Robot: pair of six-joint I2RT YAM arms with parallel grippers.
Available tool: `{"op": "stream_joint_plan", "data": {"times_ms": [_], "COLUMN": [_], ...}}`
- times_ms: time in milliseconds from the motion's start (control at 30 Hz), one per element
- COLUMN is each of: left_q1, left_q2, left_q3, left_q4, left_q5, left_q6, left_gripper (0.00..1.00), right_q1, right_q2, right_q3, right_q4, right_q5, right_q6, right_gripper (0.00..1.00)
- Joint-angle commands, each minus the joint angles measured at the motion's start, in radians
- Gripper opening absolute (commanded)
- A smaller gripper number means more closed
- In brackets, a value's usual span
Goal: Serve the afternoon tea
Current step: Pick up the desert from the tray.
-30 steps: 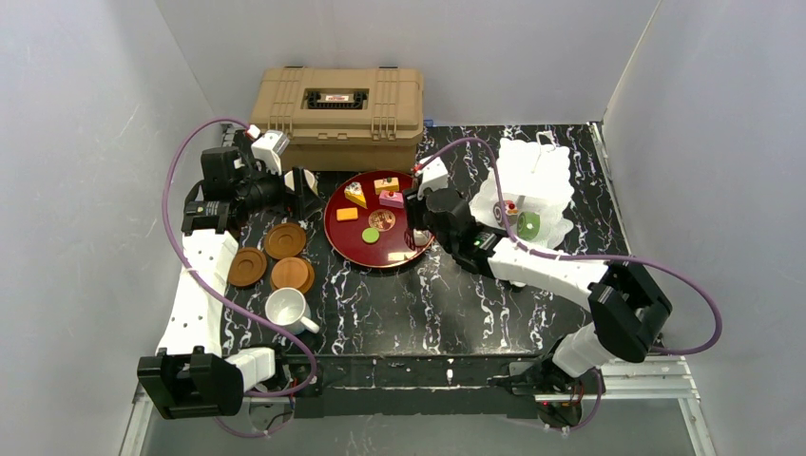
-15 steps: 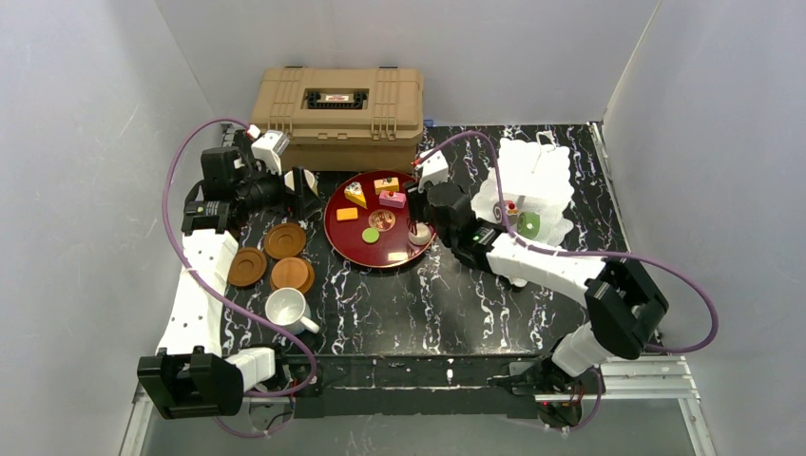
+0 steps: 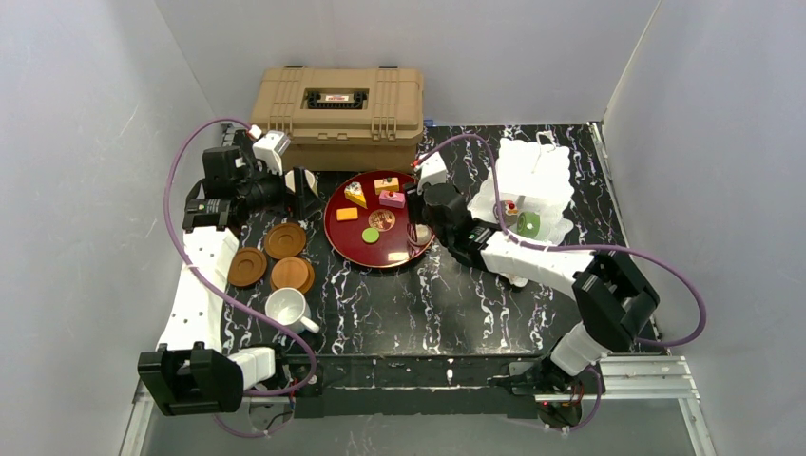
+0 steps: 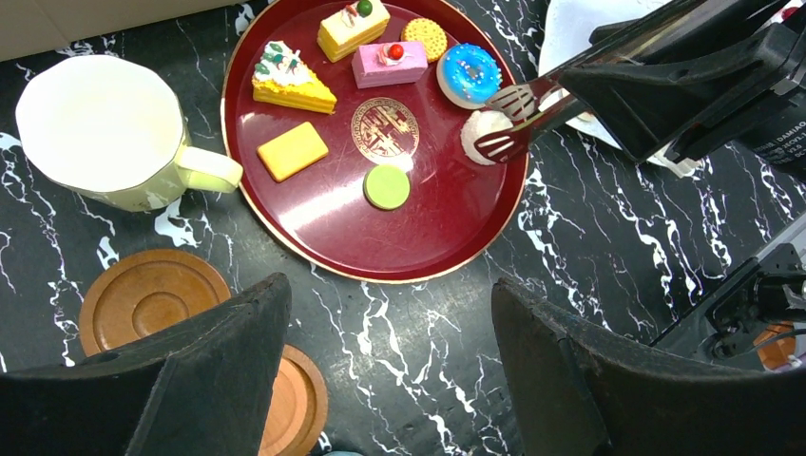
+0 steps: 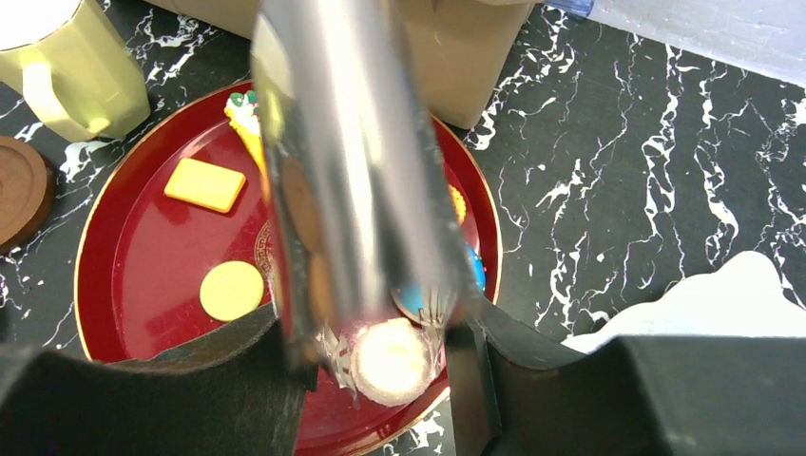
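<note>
Blurred tongs (image 5: 352, 171) hide most of the blue doughnut (image 5: 473, 269); a finger (image 4: 219, 370) of the left gripper (image 4: 390, 290) covers parts of the saucers (image 4: 299, 404)

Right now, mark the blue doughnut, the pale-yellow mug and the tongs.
blue doughnut (image 4: 457, 84), left wrist view, on its blue icing.
pale-yellow mug (image 4: 95, 128), left wrist view, on its bare inside.
tongs (image 4: 514, 95), left wrist view, on the upper slotted blade.

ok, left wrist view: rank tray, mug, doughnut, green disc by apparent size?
1. tray
2. mug
3. doughnut
4. green disc, only slightly smaller than the doughnut
</note>
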Motion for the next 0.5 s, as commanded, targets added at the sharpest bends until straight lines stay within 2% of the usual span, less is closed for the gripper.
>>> {"op": "stream_joint_plan", "data": {"times_ms": [0, 267, 467], "left_q1": [0.001, 0.002, 0.001], "left_q2": [-0.002, -0.01, -0.008], "left_q3": [0.03, 0.027, 0.028], "left_q4": [-0.023, -0.023, -0.024], "left_q5": [0.009, 0.002, 0.009], "left_q6": [0.007, 0.009, 0.007], "left_gripper": [0.75, 0.75, 0.75], "right_q1": [-0.003, -0.003, -0.003], "right_q2": [0.019, 0.05, 0.008], "right_q3": [-0.011, -0.028, -0.053], "right_q4": [0.062, 0.084, 0.097], "right_q5": [-0.014, -0.013, 0.011], "right_q6": [0.029, 0.045, 0.028], "right_gripper": [0.54, 0.47, 0.29]}}
